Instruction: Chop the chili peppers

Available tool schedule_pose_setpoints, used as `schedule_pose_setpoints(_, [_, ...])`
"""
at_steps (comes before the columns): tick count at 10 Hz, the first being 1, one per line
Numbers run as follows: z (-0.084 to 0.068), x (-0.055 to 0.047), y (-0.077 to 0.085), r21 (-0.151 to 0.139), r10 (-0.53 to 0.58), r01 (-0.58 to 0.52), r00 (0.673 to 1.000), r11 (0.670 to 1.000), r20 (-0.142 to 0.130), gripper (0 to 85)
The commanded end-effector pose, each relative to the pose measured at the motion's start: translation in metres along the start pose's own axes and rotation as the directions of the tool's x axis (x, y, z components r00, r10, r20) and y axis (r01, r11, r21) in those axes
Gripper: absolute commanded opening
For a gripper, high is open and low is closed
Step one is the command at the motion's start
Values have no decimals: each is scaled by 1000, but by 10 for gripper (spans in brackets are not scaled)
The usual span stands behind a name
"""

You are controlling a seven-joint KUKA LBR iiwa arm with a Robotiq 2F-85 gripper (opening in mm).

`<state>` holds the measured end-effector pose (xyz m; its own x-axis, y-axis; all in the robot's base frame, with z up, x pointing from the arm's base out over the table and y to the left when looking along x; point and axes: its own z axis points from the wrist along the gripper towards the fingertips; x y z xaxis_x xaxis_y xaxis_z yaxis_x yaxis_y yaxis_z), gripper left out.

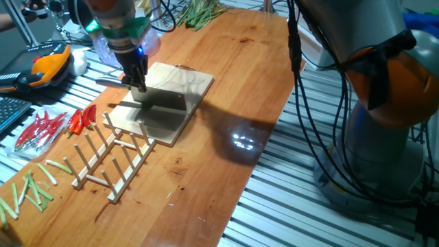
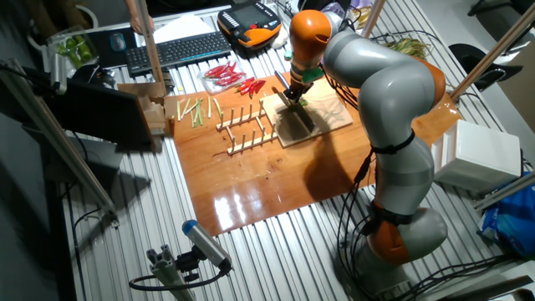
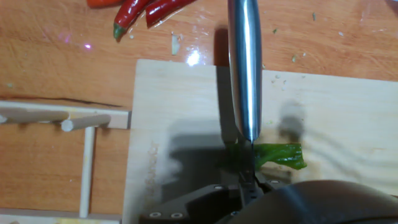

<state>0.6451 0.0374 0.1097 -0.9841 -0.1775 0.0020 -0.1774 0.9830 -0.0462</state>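
A small glossy green chili pepper (image 3: 283, 155) lies on the pale wooden cutting board (image 3: 174, 112), just right of my gripper (image 3: 249, 179). The gripper is shut on a knife (image 3: 244, 68) whose steel handle sticks out toward the red chilies. In one fixed view the gripper (image 1: 139, 86) stands over the near-left part of the board (image 1: 188, 82), with the knife handle (image 1: 108, 83) pointing left and the dark blade lying across the board. From the other fixed view the chili shows beside the gripper (image 2: 294, 96).
Red chilies (image 1: 82, 120) lie left of the board, beside a wooden peg rack (image 1: 113, 154). Pale green stalk sticks (image 1: 31, 189) sit near the table's corner. An orange pendant (image 1: 44, 65) and a keyboard (image 2: 175, 50) are behind. Leafy green stalks (image 1: 202, 10) lie at the far end.
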Motion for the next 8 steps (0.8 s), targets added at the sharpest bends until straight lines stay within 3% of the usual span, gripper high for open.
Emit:
schedule_pose_setpoints(1, [1, 0, 0, -1, 0, 0, 1000, 1000, 2, 0])
schedule_pose_setpoints(4, [6, -4, 3, 0, 0, 0, 1000, 1000, -1, 0])
schedule_pose_setpoints(8, [3, -8, 7, 0, 2, -2, 1000, 1000, -25, 0])
